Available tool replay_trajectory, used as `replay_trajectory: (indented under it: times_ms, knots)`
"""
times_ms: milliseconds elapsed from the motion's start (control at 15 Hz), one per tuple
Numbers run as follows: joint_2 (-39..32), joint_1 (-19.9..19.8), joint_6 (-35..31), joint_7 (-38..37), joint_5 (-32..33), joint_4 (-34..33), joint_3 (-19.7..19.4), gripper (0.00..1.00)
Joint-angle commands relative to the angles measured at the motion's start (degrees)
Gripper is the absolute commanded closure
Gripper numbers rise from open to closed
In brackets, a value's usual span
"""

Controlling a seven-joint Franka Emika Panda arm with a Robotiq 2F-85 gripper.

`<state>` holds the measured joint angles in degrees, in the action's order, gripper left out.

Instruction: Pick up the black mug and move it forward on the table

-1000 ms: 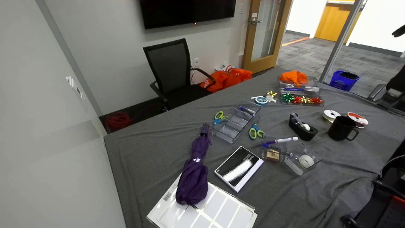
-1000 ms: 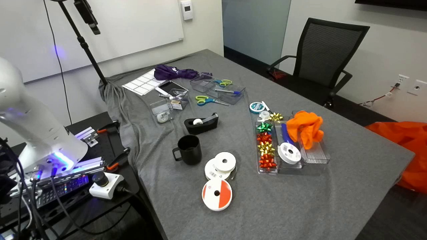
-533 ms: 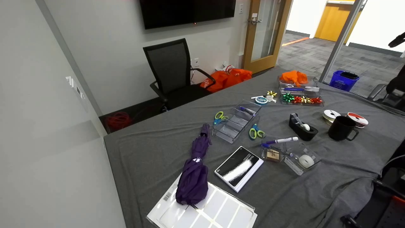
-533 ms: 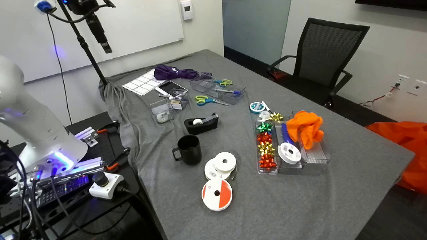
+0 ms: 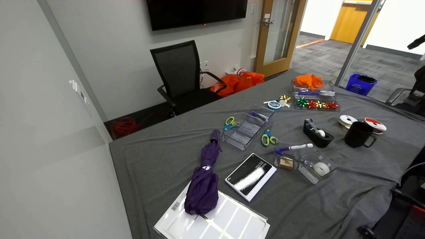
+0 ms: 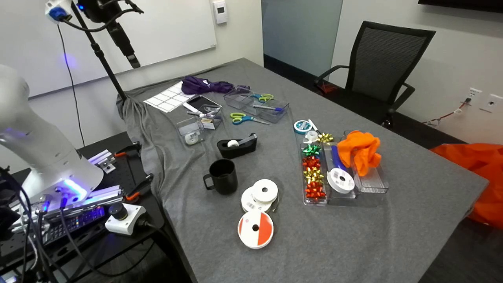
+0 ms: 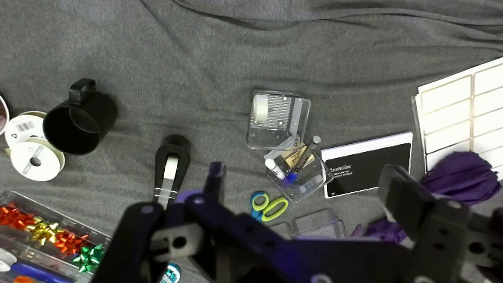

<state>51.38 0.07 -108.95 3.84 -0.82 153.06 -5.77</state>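
Observation:
The black mug (image 5: 358,135) stands upright on the grey-cloth table (image 5: 159,159). It also shows in an exterior view (image 6: 223,179) between the tape dispenser and ribbon spools, and at the left of the wrist view (image 7: 98,116), handle toward the top. My gripper (image 7: 306,173) is open and empty, its fingers wide apart, high above the table. In an exterior view the gripper (image 6: 133,61) hangs at the upper left, well away from the mug. In the exterior view (image 5: 416,42), only a dark tip shows at the right edge.
Beside the mug are a black tape dispenser (image 6: 237,146) and several ribbon spools (image 6: 255,230). Clear trays (image 6: 313,173) with bows stand farther off. Small clear boxes (image 7: 279,120), scissors (image 7: 268,206), a black-and-white box (image 7: 367,165) and a purple umbrella (image 5: 202,186) lie around.
In an exterior view my gripper has come down and to the right from the upper left, and more of the wrist has come into view. The mug and other objects have not moved.

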Motion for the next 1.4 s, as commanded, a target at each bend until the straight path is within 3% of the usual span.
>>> replay_trajectory:
  times_ms: [0, 400, 667, 1333]
  knots:
    - [-0.1, -0.6, 0.1, 0.4, -0.4, -0.1, 0.5, 0.0]
    - [-6.6, -3.2, -10.7, 7.7, 2.4, 3.3, -7.1, 0.0]
    - [-16.1, -6.3, -21.0, 11.1, 4.3, 4.5, -12.1, 0.0]
    - [-38.9, -13.4, -45.9, 11.5, 9.1, 4.7, -13.3, 0.0]
